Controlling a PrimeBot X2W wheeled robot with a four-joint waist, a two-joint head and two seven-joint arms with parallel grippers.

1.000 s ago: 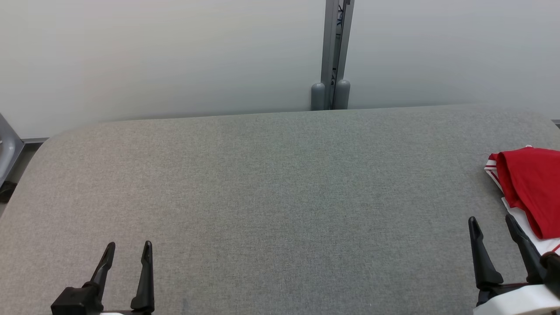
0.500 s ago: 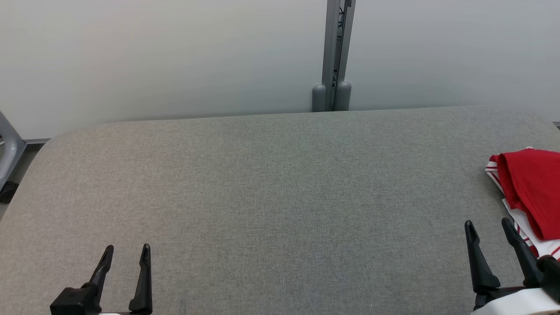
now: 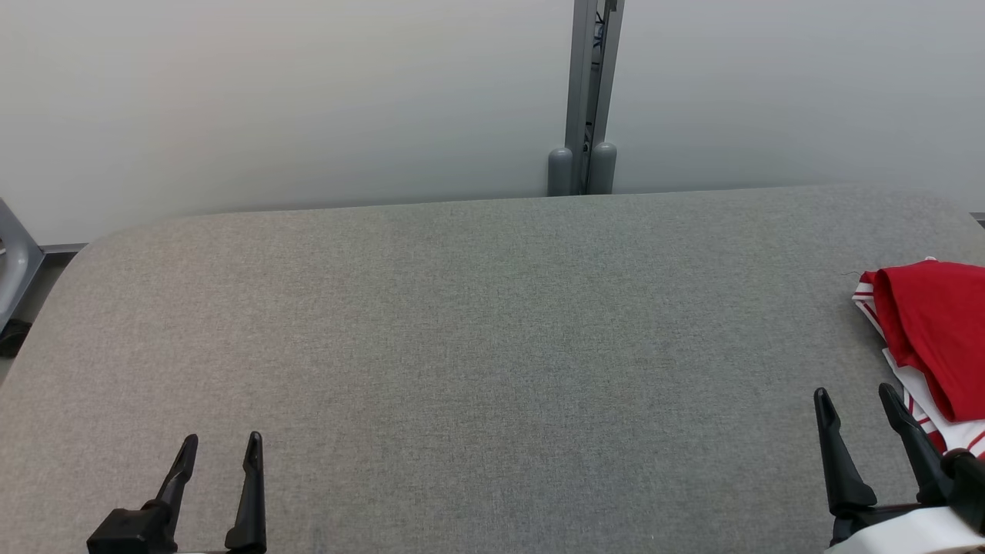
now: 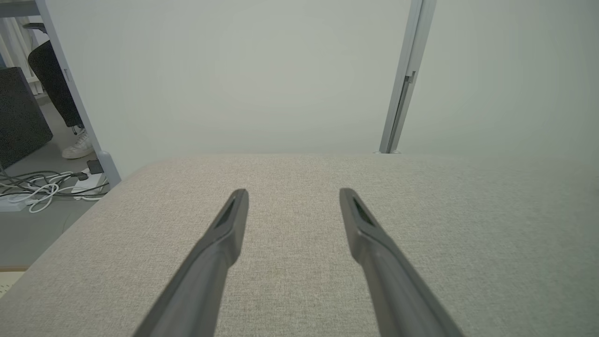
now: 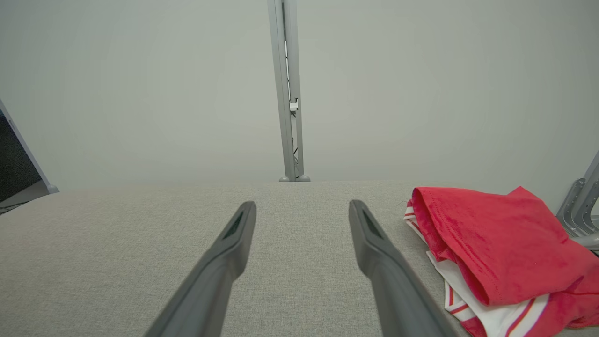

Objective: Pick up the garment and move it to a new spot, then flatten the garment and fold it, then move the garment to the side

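We saw left gripper [image 4: 294, 192] low over grey fabric bench [image 4: 468, 234], its two dark fingers [image 4: 220, 243] spread well apart, nothing between them. Bench's far edge met pale wall [image 4: 234, 70]. We noted grey metal post [image 4: 407, 84] upright against wall, right of centre. Second post [image 4: 70, 93] slanted at far left. Beyond it, floor with tangle of white and black cables [image 4: 37, 189]. We made out person's dark-trousered leg [image 4: 51, 79], white shoe [image 4: 79, 147], beside dark panel [image 4: 18, 112].
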